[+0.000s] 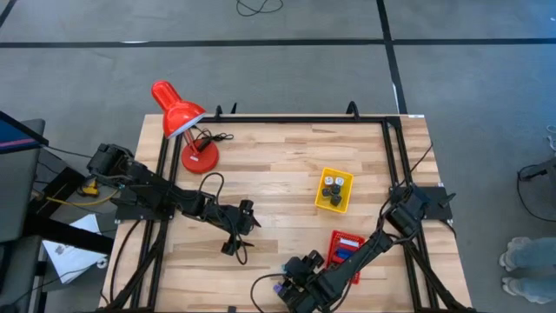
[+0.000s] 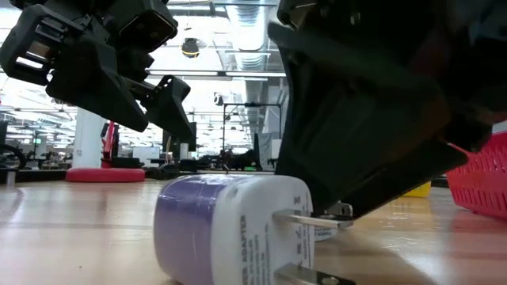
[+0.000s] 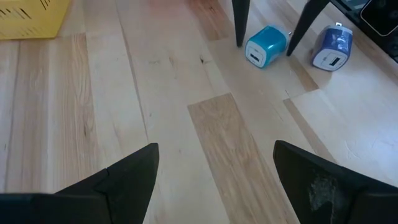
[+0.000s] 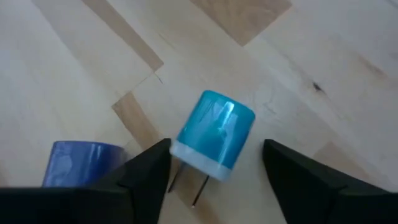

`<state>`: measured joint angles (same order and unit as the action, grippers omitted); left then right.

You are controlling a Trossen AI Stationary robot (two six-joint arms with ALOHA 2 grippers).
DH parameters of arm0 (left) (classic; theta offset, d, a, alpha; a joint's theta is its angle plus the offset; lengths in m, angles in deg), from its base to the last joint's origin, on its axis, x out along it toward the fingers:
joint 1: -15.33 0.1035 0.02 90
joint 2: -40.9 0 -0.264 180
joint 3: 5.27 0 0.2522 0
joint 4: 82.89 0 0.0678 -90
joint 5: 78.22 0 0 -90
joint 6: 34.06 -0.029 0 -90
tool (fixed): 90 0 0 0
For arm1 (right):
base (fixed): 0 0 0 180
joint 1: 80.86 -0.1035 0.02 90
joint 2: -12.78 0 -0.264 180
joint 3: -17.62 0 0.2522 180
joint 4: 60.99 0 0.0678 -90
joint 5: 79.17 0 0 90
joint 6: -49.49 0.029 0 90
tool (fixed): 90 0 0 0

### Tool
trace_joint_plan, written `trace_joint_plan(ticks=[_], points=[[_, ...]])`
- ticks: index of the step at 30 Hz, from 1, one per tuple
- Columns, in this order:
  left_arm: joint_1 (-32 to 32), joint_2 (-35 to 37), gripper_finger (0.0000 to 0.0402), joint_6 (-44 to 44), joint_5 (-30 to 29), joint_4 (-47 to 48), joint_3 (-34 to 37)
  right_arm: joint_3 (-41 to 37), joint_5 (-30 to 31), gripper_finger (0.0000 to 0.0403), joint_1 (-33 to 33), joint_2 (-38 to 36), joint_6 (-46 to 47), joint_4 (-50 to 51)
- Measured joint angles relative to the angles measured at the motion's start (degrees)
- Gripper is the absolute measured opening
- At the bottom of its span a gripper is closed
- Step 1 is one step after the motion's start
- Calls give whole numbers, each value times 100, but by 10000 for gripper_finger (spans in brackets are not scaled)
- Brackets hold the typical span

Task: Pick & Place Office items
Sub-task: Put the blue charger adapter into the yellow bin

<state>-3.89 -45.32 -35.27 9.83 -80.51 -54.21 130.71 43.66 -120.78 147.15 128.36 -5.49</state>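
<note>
Worktop [image 1: 287,165] of pale wood carries a yellow tray [image 1: 334,190] holding several small black and white-topped pieces, and a red mesh basket [image 1: 346,249] holding blue pieces. Right hand [image 4: 214,165], open and empty, straddles a teal plug adapter [image 4: 216,135] beside a purple plug adapter [image 2: 230,228] near the front edge. Left hand [image 3: 214,165], also open and empty, hovers mid-worktop.

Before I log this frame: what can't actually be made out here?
- Yellow tray contents, high view: black and white-topped pieces, too small to identify.
- Red mesh basket, high view: partly covered by the right arm.
- Teal plug adapter, low view: hidden behind the purple adapter and the right gripper.
- Printing on the purple adapter, low view: too blurred to read.
</note>
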Motion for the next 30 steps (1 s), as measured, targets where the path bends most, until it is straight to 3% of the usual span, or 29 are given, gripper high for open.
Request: trace_joint_plan(ticks=[8,14,17,21,30], points=[[0,0,309,1,1,-4,0,-14,214,119,-50,-33,-126,169],[0,0,309,2,1,-105,2,-31,79,119,-42,-275,-602,438],[0,0,309,-4,10,-585,4,-30,20,119,23,-525,-971,678],[-76,0,309,-831,-38,-1198,4,-31,-116,119,207,-1041,-1358,1032],[-775,0,293,-3165,-1681,-2267,4,-21,-314,119,523,-2078,-2128,1313]])
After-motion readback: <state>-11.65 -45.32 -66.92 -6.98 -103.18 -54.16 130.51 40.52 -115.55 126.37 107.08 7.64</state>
